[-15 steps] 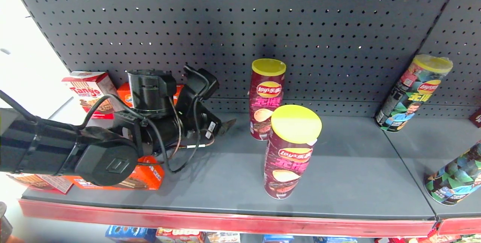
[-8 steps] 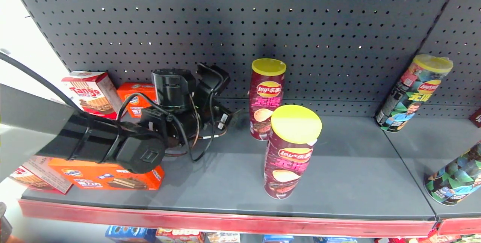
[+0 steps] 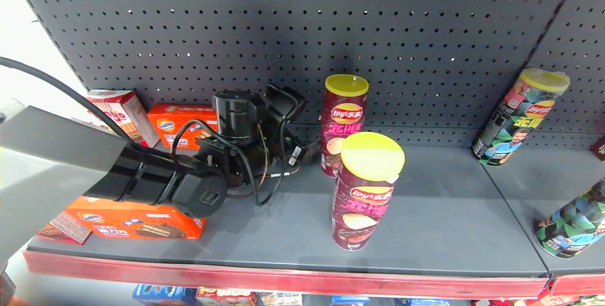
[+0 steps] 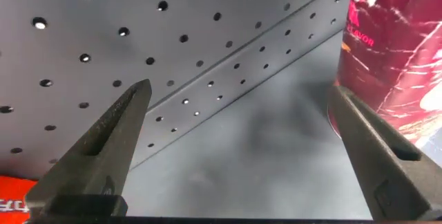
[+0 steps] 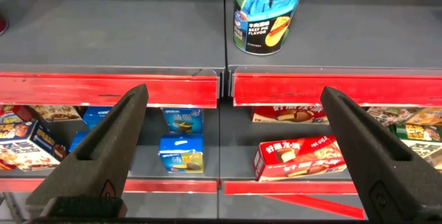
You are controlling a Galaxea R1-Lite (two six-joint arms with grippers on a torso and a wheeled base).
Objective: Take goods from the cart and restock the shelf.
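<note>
Two maroon chip cans with yellow lids stand on the grey shelf [image 3: 449,221]: a rear can [image 3: 344,124] near the pegboard and a front can [image 3: 366,192] closer to the red edge. My left gripper [image 3: 312,151] is low over the shelf just left of the rear can, open. In the left wrist view the left gripper [image 4: 240,92] holds nothing, and the rear can [image 4: 394,44] stands right beside one finger [image 4: 373,148]. My right gripper [image 5: 235,92] is open and empty, facing the shelf fronts, with a dark green can [image 5: 268,13] beyond it.
Orange boxes [image 3: 132,221] [image 3: 177,121] and a wafer box [image 3: 123,112] lie under and behind the left arm. Two dark patterned cans [image 3: 520,117] [image 3: 572,225] lean on the right section. Red edge strips [image 5: 110,89] front the shelves, with boxed goods [image 5: 304,156] below.
My left arm has reached right and deeper along the shelf toward the rear maroon can. That can has shifted slightly to the right.
</note>
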